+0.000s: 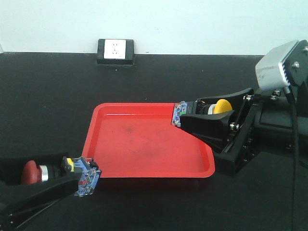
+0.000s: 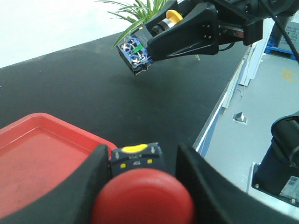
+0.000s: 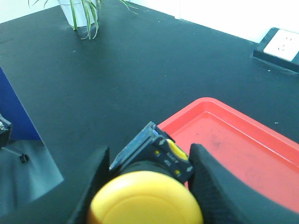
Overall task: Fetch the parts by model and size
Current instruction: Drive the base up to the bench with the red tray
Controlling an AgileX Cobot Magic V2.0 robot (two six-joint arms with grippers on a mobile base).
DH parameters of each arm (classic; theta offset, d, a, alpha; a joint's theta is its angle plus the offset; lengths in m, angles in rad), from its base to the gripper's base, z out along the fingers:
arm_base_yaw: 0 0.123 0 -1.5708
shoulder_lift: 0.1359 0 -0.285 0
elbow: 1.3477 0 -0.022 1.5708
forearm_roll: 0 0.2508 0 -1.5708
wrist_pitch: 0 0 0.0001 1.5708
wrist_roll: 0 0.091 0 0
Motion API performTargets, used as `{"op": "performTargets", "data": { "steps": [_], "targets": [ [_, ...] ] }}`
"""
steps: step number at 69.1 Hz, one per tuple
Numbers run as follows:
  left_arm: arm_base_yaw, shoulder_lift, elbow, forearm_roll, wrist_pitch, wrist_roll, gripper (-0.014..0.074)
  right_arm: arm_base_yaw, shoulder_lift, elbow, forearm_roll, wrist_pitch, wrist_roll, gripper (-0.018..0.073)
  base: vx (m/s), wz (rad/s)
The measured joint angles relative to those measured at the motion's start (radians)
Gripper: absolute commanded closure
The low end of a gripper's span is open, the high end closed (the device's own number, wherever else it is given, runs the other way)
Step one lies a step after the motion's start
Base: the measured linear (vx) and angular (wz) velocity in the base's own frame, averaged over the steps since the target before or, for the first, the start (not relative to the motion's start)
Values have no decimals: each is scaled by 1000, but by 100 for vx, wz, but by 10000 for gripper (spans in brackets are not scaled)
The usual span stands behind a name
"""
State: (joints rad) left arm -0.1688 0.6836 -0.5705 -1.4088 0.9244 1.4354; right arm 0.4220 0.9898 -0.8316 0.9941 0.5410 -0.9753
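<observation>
Right end effector (image 1: pixel 186 113) around yellow-capped switch (image 1: pixel 220 107)

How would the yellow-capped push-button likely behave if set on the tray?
The yellow-capped push-button looks like rigid moulded plastic, so probably stiff and light. Its round cap is wider than the squarish contact block, so on its side it may roll in an arc. Upright on the block, it seems top-heavy and might tip.

1. A black desk (image 1: pixel 48 96) fills the front view, with a pale wall (image 1: pixel 192 24) across the top.
2. A socket box (image 1: pixel 116 51) sits at upper centre.
3. A potted plant (image 3: pixel 84 16) stands at upper left of the right wrist view.
4. Grey floor (image 2: pixel 266 107) lies at the right of the left wrist view.
</observation>
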Motion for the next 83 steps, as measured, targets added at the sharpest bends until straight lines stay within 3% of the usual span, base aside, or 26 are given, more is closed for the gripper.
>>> {"op": "performTargets", "data": {
  "steps": [83],
  "targets": [
    [0,-16,0,7,2,0,603,0,10,0,0,3,0,564,1,0]
  ]
}}
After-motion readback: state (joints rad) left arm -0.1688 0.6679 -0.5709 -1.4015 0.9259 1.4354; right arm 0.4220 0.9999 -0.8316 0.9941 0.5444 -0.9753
